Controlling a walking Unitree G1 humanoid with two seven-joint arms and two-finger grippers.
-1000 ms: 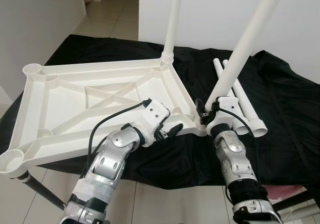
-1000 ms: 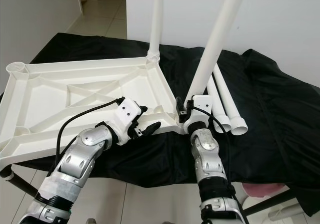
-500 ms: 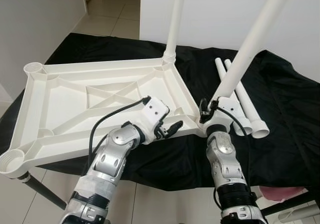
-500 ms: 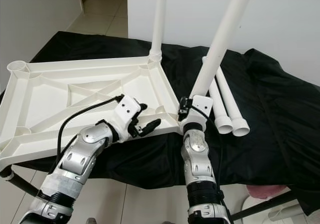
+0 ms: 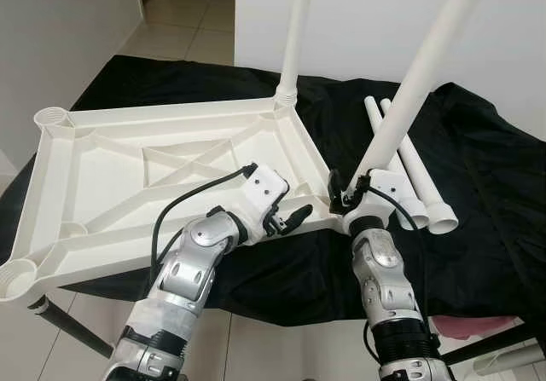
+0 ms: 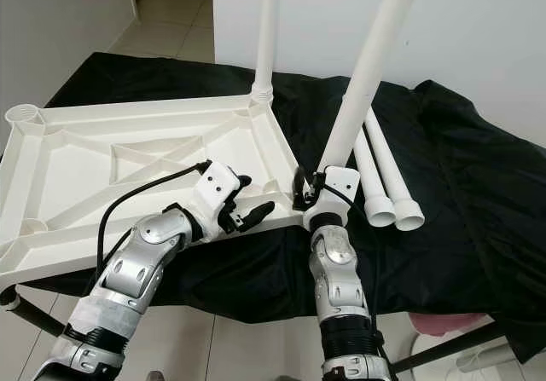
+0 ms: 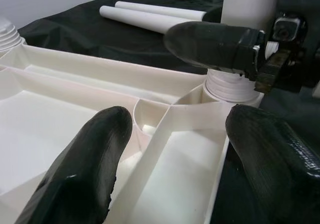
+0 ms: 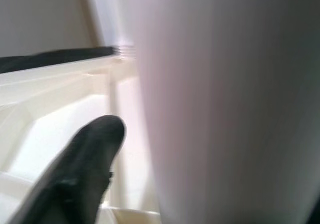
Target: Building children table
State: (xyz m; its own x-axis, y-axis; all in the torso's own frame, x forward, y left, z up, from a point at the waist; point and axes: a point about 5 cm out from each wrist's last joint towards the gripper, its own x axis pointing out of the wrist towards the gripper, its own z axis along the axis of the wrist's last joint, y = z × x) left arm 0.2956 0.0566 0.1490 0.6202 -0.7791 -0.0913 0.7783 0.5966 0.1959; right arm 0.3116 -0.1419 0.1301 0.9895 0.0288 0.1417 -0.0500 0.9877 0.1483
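Gripping leg (image 5: 409, 100) (near corner): right end effector (image 5: 348, 198)

The tabletop (image 5: 478, 228) was draped in a black cloth (image 5: 495, 168) that hung over its near edge. On the cloth lay an upturned white plastic table panel (image 5: 153, 176), its ribbed underside facing up, overhanging the near left edge. Just beside it on the right lay two loose white legs (image 5: 418, 176), side by side and touching.

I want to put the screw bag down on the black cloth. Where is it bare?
Bare black cloth lies right of the two loose legs, and behind the tabletop along the far edge. Crowded: the near corner socket, where the left gripper and right gripper work.
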